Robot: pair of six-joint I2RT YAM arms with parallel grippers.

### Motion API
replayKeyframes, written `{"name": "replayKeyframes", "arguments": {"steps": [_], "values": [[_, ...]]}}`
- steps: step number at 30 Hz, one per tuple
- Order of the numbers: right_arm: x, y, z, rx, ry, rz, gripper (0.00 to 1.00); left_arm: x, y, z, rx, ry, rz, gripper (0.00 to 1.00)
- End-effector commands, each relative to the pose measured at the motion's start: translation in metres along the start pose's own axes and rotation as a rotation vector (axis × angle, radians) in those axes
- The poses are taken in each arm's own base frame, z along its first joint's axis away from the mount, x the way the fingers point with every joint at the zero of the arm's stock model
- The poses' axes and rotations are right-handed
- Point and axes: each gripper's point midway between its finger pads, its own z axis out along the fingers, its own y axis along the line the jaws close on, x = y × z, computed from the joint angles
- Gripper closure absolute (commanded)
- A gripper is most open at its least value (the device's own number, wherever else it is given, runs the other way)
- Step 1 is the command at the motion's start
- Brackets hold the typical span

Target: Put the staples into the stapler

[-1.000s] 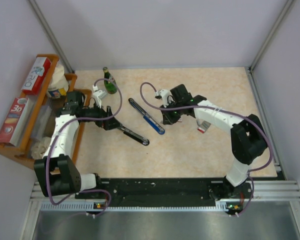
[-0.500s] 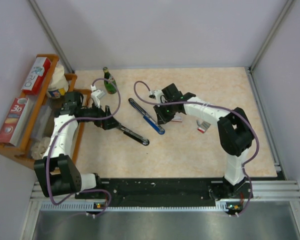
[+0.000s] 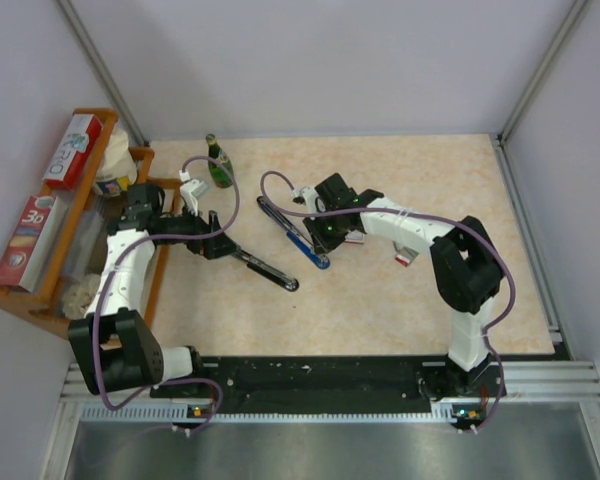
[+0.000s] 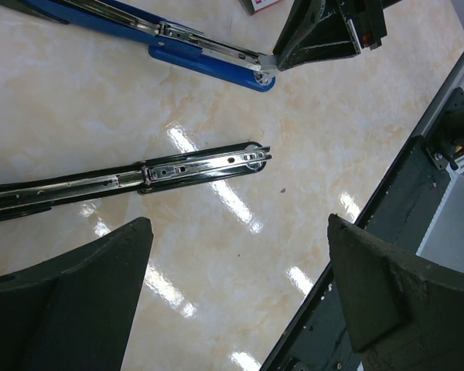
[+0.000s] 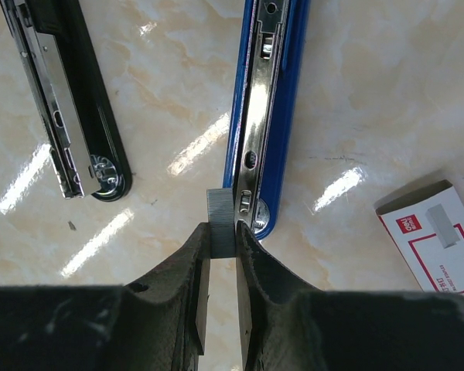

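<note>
An opened blue stapler (image 3: 292,232) lies mid-table with its metal channel up; it also shows in the left wrist view (image 4: 185,42) and the right wrist view (image 5: 274,93). A black stapler (image 3: 265,270) lies beside it (image 4: 139,174) (image 5: 69,100). My right gripper (image 3: 321,232) (image 5: 222,232) is shut on a small grey strip of staples (image 5: 220,216), held against the blue stapler's near end. The white staples box with a red label (image 3: 356,238) (image 5: 437,239) lies just to the right. The grey and red inner tray (image 3: 407,255) lies further right. My left gripper (image 3: 216,242) (image 4: 240,286) is open and empty, near the black stapler's left end.
A green bottle (image 3: 218,163) stands at the back left. A wooden rack (image 3: 70,215) with boxes and a jar lines the left side. The black base rail (image 3: 320,375) (image 4: 387,232) runs along the near edge.
My right gripper has moved left, from over the staples box to the near end of the blue stapler, carrying the strip of staples. The left arm has barely moved.
</note>
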Motion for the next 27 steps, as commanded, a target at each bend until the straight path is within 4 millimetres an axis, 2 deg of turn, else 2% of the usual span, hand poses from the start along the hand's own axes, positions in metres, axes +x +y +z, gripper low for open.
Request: {"name": "replayKeyframes", "arguments": {"steps": [1,27], "values": [[-0.0178,-0.0024,-0.0042,0.033,-0.04,-0.011,0.83,-0.0059,-0.003,-0.0014,0.02,-0.03,0.028,0.01],[-0.013,-0.0093,-0.0007,0.062,-0.026,-0.018,0.84,-0.0059,-0.0027,-0.0017,0.019,-0.031,0.028,0.01]]}}
